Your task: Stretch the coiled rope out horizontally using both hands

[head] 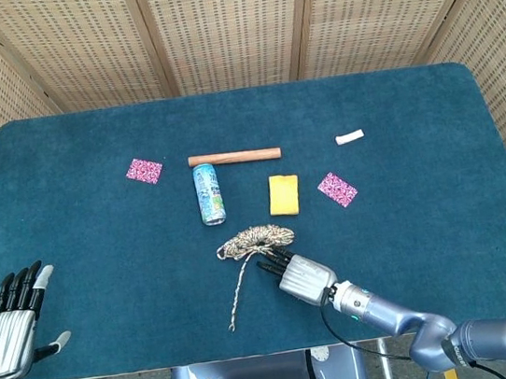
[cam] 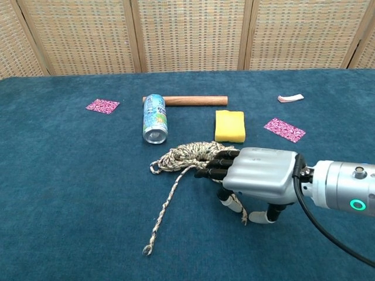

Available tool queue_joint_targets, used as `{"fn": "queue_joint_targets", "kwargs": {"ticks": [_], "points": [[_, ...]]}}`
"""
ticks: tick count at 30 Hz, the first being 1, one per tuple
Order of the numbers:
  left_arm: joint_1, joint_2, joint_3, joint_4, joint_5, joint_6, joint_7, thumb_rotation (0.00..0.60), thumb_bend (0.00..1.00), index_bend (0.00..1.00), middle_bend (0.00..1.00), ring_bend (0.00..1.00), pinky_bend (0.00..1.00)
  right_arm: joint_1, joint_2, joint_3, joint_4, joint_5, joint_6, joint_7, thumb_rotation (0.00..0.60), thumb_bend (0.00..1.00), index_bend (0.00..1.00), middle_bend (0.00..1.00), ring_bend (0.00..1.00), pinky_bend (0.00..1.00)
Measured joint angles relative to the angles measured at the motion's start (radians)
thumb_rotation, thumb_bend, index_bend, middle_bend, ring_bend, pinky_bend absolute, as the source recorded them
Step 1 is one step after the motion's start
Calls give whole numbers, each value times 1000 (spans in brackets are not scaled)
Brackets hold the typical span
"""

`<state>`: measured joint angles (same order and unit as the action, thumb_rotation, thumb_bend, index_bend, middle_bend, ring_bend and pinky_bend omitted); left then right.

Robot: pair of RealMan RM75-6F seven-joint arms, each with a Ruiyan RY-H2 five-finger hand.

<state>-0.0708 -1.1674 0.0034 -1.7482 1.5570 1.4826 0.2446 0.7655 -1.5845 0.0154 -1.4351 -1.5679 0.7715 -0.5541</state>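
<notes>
The braided rope lies as a loose coil at the middle front of the blue table, with one long tail running toward the front edge. A second strand passes under my right hand. That hand hovers low, just right of the coil. Its dark fingers reach out over the coil's near edge, its thumb tip is down by the strand, and nothing is visibly gripped. My left hand stays at the table's front left corner with its fingers spread, far from the rope, and the chest view does not show it.
Behind the coil lie a drink can on its side, a wooden stick and a yellow sponge. Two pink patterned cards and a small white piece lie further out. Wicker screens stand behind the table.
</notes>
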Motion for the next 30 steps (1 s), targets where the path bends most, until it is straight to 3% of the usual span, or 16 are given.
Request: {"fn": "queue_joint_targets", "kwargs": {"ticks": [16,26,28,30], "points": [[-4,-4,3,3,-2,-6,6,600,0,0,0,0,0,-5,-1,-20,14,-13,61,25,600,443,587,7,0,0],[-57,-22,-8,24,26,-58,37,600,0,0,0,0,0,-32,76,-41,8,-83,177,111,600,442,601,21,0,0],[-85,-33,-13,41,52,-80,61,600,0,20,0,0,0,-41,91,-50,20,-91,192,128,600,436,602,24,0,0],[-120,-50,-17,69,87,-106,80,600,0,120,0,0,0,-47,101,-56,34,-96,200,138,600,433,604,25,0,0]]}}
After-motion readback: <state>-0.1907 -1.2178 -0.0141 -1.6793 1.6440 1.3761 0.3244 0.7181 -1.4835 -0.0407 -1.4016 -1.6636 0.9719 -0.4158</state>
